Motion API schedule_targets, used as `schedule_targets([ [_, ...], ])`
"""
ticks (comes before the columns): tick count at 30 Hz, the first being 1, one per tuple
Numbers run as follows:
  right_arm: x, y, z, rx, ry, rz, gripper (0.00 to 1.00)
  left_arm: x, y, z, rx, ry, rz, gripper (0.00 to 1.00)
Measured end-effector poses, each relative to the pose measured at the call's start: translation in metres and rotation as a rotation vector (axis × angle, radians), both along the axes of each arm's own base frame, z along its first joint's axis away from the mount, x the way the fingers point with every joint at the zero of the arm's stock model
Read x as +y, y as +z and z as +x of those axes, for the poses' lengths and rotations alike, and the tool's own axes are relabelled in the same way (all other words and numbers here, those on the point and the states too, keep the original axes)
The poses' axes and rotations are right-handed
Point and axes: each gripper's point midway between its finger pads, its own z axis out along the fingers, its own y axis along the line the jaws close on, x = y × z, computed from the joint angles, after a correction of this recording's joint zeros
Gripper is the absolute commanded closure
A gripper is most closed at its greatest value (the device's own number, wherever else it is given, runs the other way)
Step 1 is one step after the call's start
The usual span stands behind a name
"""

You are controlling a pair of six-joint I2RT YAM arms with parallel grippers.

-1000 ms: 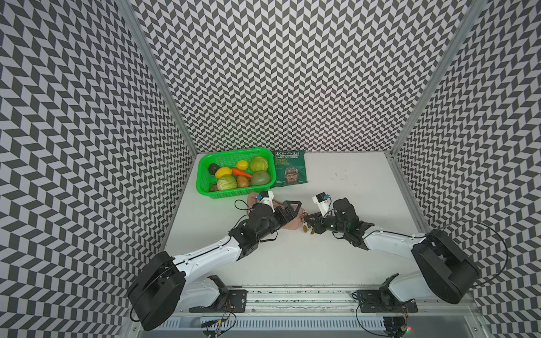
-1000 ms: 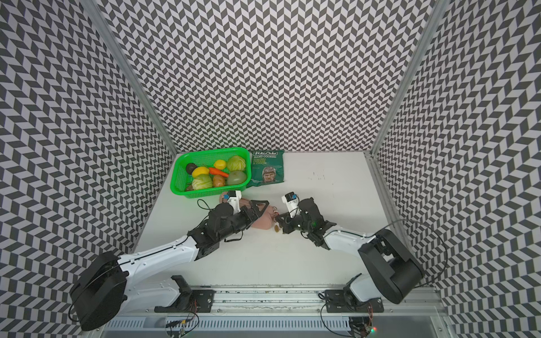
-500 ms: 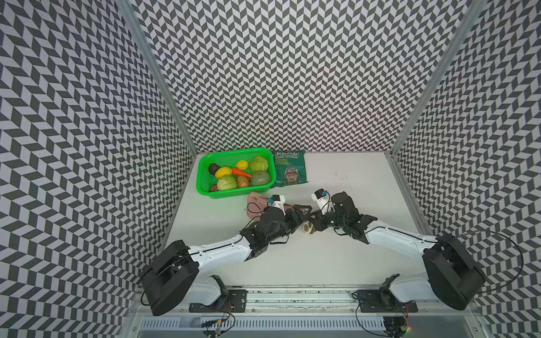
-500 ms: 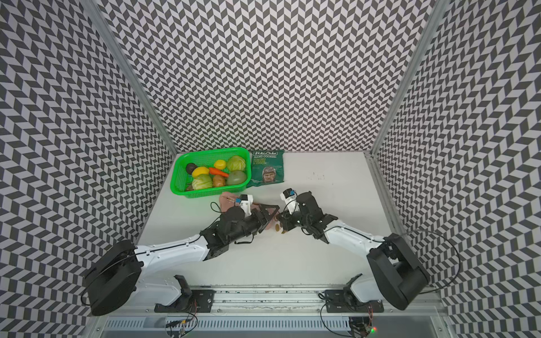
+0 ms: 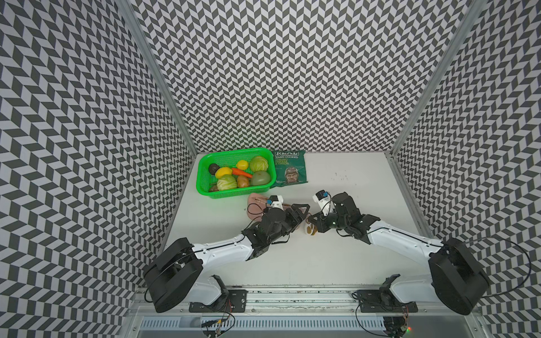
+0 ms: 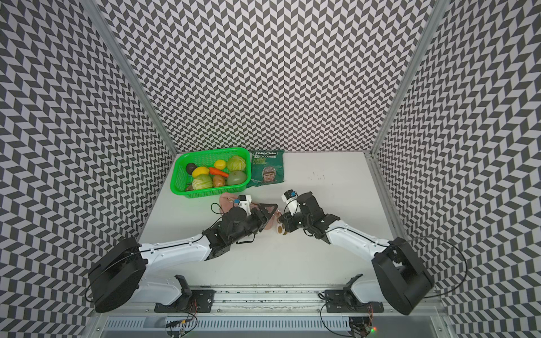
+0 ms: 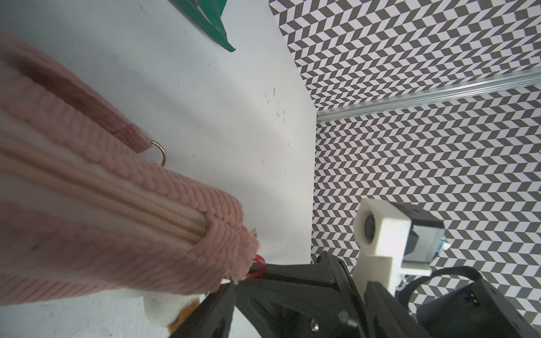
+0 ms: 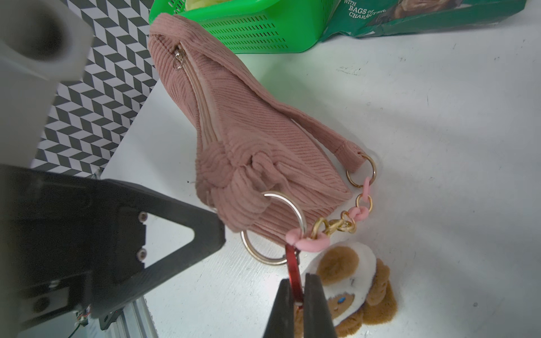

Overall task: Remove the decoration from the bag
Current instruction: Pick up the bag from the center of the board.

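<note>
A: Right gripper [image 8: 298, 295]?
B: Pinched on the plush keychain's [image 8: 351, 281] red carabiner [image 8: 291, 269], hooked at the pink corduroy bag's [image 8: 234, 117] ring [image 8: 295, 208]; plush on the table [image 8: 439, 146] beside it.
A: Left gripper [image 5: 301, 216]?
B: Astride the bag; grasp unclear.

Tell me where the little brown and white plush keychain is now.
In the right wrist view, the white-and-brown plush animal keychain lies by the ring end of the pink corduroy bag, its red metal clasp pinched in the right claw.
</note>
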Motion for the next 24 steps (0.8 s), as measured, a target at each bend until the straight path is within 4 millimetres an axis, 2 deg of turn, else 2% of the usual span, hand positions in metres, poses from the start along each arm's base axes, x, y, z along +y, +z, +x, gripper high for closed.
schedule_targets([
  [7,-0.002,0.013,0.001,-0.024,-0.006,0.005,1.00,-0.006,-0.007,-0.006,0.014,-0.003,0.010,0.28],
  [11,-0.002,0.013,0.000,-0.020,-0.007,0.001,1.00,-0.005,-0.008,-0.005,0.016,0.017,0.011,0.30],
  [16,-0.002,0.012,0.000,-0.019,-0.007,0.001,1.00,-0.002,-0.013,0.004,0.013,0.066,0.030,0.34],
  [24,-0.002,0.013,0.000,-0.018,-0.006,0.002,1.00,-0.010,-0.017,0.017,0.009,0.092,0.036,0.37],
])
